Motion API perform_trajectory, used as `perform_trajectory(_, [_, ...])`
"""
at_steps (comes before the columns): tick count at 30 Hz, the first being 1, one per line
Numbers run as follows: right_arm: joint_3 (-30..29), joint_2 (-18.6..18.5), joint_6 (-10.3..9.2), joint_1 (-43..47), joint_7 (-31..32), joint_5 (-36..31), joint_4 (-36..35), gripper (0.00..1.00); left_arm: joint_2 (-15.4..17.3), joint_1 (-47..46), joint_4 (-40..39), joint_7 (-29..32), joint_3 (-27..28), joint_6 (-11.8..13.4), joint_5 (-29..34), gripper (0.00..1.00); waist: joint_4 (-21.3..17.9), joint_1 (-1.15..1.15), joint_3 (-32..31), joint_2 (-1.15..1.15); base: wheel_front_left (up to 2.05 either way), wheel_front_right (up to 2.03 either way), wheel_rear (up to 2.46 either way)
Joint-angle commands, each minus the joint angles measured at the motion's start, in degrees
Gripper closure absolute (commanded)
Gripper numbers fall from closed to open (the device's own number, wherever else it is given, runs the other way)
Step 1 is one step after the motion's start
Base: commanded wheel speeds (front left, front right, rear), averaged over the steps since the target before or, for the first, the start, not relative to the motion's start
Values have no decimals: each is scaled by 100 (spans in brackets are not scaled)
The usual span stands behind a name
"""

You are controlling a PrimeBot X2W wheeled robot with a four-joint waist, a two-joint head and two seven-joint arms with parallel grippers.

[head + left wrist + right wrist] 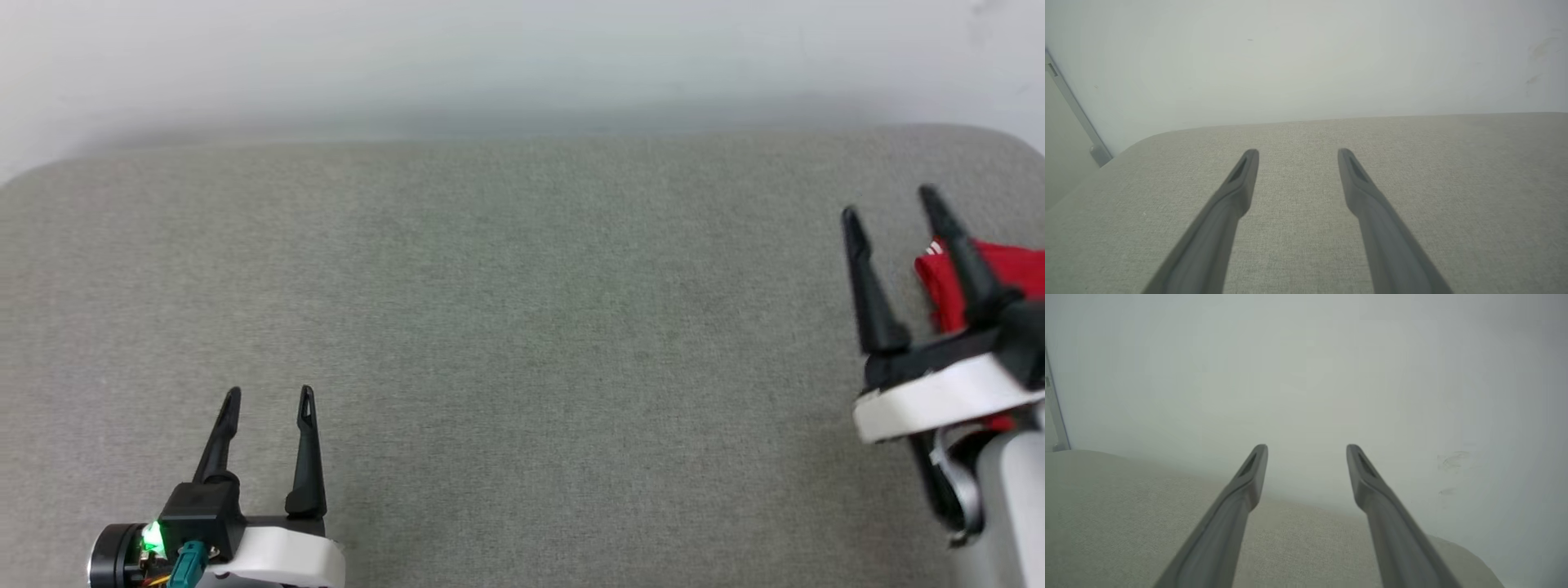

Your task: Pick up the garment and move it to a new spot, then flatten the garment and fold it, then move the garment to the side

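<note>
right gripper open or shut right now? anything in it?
Open: in the right wrist view the right gripper has its fingers apart, nothing between them. The garment lies behind it in the head view.

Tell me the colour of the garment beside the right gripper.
The garment is red with a bit of white; head view shows it best.

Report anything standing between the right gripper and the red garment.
Nothing visible does. The open right gripper with two long dark fingers hangs right beside the red cloth garment with white trim; one finger overlaps it in the head view.
</note>
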Motion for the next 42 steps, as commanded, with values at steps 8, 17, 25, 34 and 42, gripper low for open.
perform_trajectory(8, [-76, 528, -9, 946, -172, 100, 166, 0, -63, 142, 183, -13, 10, -50, -18, 0, 158, 1, -300, 0, 0, 0, 0])
perform_trajectory(17, [-243, 818, -8, 1753, -229, 2, -24, 0, -93, 283, 307, -13, -5, -163, -2, 0, 162, 1, -525, 0, 0, 0, 0])
perform_trajectory(25, [-297, 987, -7, 2267, -170, -112, -250, 0, -126, 460, 322, -13, -62, -223, -5, 0, 197, 1, -710, 0, 0, 0, 0])
perform_trajectory(34, [-338, 1065, -7, 2510, -82, -183, -379, 0, -127, 562, 334, -13, -5, -294, -21, 0, 205, 1, -804, 0, 0, 0, 0])
perform_trajectory(42, [-309, 1045, -1, 2493, -58, -101, -186, 100, -175, 573, 559, 46, 3, -294, -71, 100, 194, 1, -827, 0, 0, 0, 0])
